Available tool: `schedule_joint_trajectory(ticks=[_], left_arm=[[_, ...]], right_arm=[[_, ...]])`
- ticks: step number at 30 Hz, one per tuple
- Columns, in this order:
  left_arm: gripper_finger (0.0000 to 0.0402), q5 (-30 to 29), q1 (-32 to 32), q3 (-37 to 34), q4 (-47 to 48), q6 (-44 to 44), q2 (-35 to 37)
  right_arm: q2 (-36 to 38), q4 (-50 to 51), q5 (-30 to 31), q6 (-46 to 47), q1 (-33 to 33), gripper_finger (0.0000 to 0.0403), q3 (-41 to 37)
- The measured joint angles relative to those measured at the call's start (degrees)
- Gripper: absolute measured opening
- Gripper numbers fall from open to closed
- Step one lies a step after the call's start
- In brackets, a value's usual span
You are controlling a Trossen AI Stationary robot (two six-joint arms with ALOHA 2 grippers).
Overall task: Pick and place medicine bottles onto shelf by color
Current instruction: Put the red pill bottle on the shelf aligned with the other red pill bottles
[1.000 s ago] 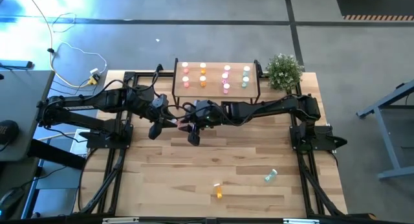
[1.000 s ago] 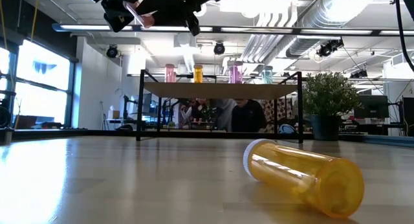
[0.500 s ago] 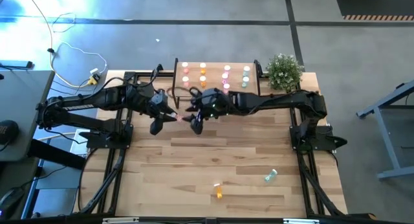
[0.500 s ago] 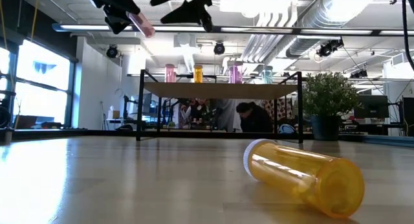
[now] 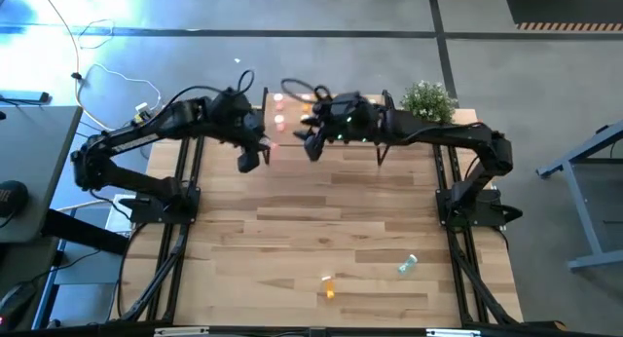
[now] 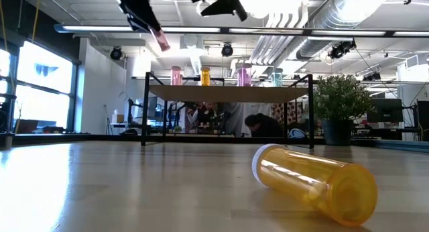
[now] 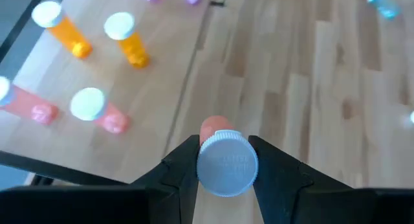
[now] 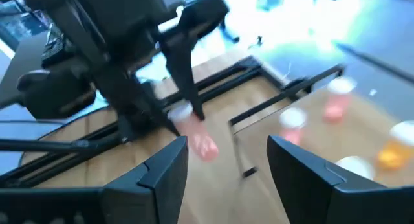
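A large workshop with grey floor is being seen around the wooden table (image 5: pixel 321 230), and in the low view ceiling ducts and people behind the shelf are being shown. The shelf (image 6: pixel 228 92) is standing in the middle distance of that view, with pink, orange, purple and teal bottles upright on its top; in the high view it is sitting at the upper centre and is being largely covered by both arms.

The left gripper (image 7: pixel 223 160) is being held above the shelf's left end, at the upper centre-left of the high view, and its fingers are being kept closed on a pink bottle (image 6: pixel 161 39), whose white cap is being seen between them in the left wrist view. Above and to the left of it in that view, two orange and two pink bottles are standing on the light board.

The right gripper (image 8: pixel 226 162) is being held over the shelf at the upper centre of the high view, with its fingers spread apart and nothing between them.

An orange bottle (image 5: pixel 329 287) is lying on its side at the lower centre of the table, and a teal bottle (image 5: pixel 407 266) is lying to its right.

A potted plant (image 5: pixel 426 105) is standing at the table's upper right.
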State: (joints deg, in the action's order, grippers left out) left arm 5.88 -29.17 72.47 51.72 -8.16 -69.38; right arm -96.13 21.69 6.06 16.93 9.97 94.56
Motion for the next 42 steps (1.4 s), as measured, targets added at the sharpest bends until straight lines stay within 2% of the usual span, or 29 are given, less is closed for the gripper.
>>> schedule_joint_trajectory(ticks=[9,15,29,37,42], left_arm=[[0.0113,-2.6,-3.2,12.6,7.3,-3.4,-11.7],[0.0113,-3.8,-4.3,18.4,14.4,-4.9,-17.5],[0.0113,-4.1,-5.0,18.9,16.2,-6.4,-24.5],[0.0113,-7.8,-5.0,19.0,15.8,-7.9,-26.1],[0.0113,-7.9,-5.0,19.0,15.7,-8.6,-26.2]], right_arm=[[5.5,1.6,0.0,-6.4,5.5,0.0202,0.0],[6.6,4.4,0.1,-8.1,7.8,0.0202,0.0],[6.6,7.4,0.0,-8.0,10.1,0.0202,0.0],[6.6,7.4,0.0,-8.0,10.1,0.0202,0.0],[6.5,7.7,0.0,-8.0,10.1,0.0202,0.0]])
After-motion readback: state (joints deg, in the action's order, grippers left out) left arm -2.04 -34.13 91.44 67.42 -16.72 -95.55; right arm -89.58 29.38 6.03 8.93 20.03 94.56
